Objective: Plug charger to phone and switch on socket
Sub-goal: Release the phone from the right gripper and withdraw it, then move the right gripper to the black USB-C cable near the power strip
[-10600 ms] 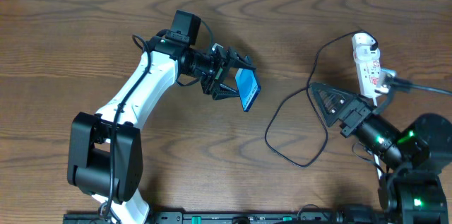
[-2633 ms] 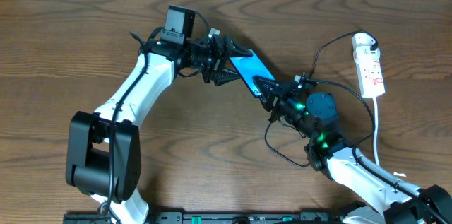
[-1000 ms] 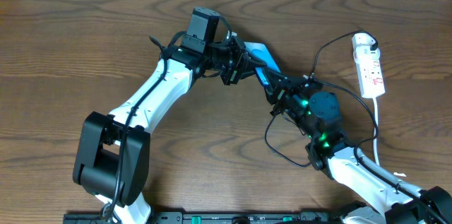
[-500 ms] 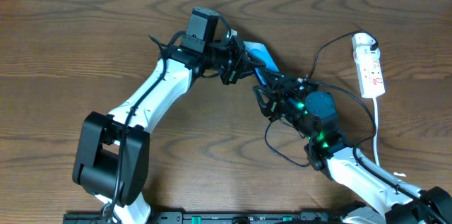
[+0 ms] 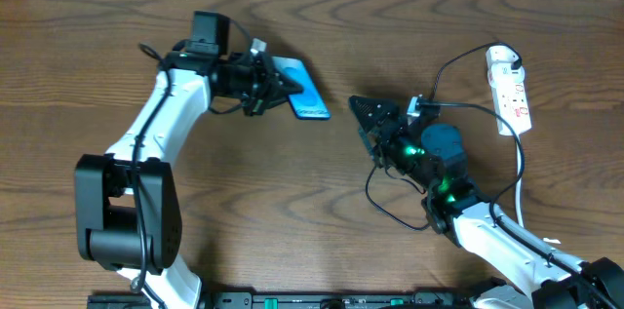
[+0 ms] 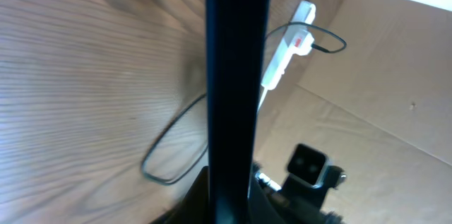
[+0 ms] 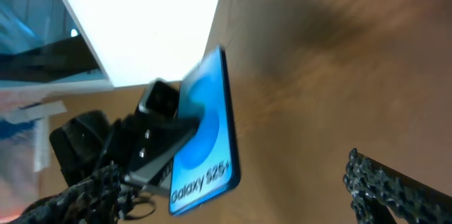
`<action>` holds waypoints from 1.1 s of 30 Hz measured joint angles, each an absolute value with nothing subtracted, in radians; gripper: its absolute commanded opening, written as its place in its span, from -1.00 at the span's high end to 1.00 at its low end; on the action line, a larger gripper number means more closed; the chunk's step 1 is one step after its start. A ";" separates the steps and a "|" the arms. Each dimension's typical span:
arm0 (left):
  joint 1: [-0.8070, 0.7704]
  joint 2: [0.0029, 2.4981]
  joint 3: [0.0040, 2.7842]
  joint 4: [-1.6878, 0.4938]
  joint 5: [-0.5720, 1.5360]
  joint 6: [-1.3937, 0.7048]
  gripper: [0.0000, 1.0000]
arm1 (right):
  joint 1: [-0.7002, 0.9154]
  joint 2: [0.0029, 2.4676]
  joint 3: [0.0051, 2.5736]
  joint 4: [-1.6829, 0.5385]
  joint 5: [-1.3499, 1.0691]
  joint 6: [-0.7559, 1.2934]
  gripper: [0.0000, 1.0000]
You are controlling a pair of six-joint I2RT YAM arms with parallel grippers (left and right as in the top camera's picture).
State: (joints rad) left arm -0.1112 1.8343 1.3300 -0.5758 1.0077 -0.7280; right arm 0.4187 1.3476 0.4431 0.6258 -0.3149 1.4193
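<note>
My left gripper (image 5: 276, 87) is shut on the phone (image 5: 304, 93), holding it by one end with the blue screen facing up, left of centre. In the right wrist view the phone (image 7: 206, 136) shows "Galaxy S25+" and nothing is plugged into its near end. My right gripper (image 5: 371, 114) stands open and empty to the right of the phone, apart from it. The charger (image 5: 370, 190) loops on the table beside the right arm; its plug tip is hidden. The white socket (image 5: 508, 88) lies at the far right.
The socket's white cord (image 5: 518, 168) runs down the right side toward the front edge. In the left wrist view the phone's dark edge (image 6: 236, 75) blocks the middle, with the socket (image 6: 285, 47) and the charger's loop (image 6: 167, 181) behind it.
The left arm has swung left and carried the phone away from the right gripper. The right gripper has opened wide and let go of what it pinched.
</note>
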 measured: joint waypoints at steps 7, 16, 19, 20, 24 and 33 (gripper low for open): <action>-0.086 1.834 1.330 -0.603 1.008 -0.654 0.85 | 0.365 1.336 0.445 0.517 -0.315 1.322 -0.98; -0.089 1.834 1.330 -0.603 1.004 -0.645 0.85 | 0.315 1.273 0.624 -0.081 -0.218 1.193 -0.99; -0.089 1.834 1.330 -0.603 0.990 -0.640 0.85 | 0.302 1.272 0.714 -0.146 -0.164 1.163 -0.98; -0.089 1.834 1.330 -0.603 0.987 -0.638 0.85 | 0.296 1.272 0.735 -0.147 -0.152 1.156 -0.90; -0.089 1.834 1.330 -0.604 0.985 -0.633 0.85 | 0.267 1.271 0.770 -0.194 -0.110 1.147 -0.72; -0.089 1.834 1.330 -0.622 0.985 -0.631 0.85 | 0.215 1.462 0.799 -0.311 -0.098 1.195 -0.56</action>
State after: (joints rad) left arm -0.0891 1.8343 1.3300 -0.6224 0.9852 -0.6308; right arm 0.2146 1.4620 0.7986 -0.3115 -0.0982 1.1946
